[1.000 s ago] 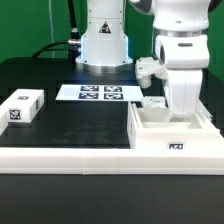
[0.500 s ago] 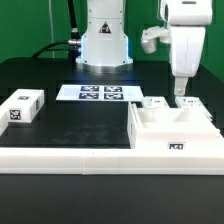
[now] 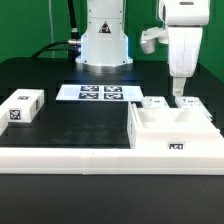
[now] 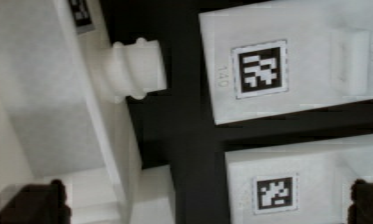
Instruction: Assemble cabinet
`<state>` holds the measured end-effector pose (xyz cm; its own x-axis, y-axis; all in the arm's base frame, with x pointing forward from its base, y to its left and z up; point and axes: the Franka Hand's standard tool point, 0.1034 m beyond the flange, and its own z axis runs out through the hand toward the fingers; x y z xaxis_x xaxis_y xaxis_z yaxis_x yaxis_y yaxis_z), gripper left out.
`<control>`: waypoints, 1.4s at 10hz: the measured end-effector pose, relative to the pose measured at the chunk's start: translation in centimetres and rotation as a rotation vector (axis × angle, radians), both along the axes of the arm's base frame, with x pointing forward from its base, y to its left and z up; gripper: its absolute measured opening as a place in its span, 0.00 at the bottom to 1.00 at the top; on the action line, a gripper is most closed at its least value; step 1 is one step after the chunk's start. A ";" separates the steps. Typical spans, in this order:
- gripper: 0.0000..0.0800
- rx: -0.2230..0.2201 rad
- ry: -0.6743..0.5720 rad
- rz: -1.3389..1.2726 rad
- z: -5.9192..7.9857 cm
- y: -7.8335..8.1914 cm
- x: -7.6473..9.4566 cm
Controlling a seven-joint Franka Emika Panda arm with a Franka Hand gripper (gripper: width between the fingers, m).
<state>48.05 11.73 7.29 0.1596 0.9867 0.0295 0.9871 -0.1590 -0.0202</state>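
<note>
The cabinet body, an open white box with a tag on its front, stands at the exterior view's right against the rail. Two small white tagged panels lie just behind it. My gripper hangs above the body's back edge, open and empty. In the wrist view my gripper has its dark fingertips wide apart, with nothing between them. Below it are the two tagged panels and a round white knob on the body's wall.
A small white tagged block lies at the exterior view's left. The marker board lies flat near the robot base. The long low white L-shaped rail runs along the front.
My gripper has risen from down at the cabinet body's back edge to a little above it, empty. It has hardly moved over the last half second.
</note>
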 end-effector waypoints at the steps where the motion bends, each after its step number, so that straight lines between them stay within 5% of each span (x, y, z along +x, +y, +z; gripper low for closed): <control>1: 1.00 0.004 -0.002 -0.008 -0.2 0.7 -0.5; 7: 1.00 0.036 -0.008 -0.002 -1.7 4.5 -4.1; 11: 1.00 0.039 -0.013 -0.010 -1.7 4.2 -4.0; 14: 1.00 0.077 -0.060 -0.004 -3.0 5.2 -4.9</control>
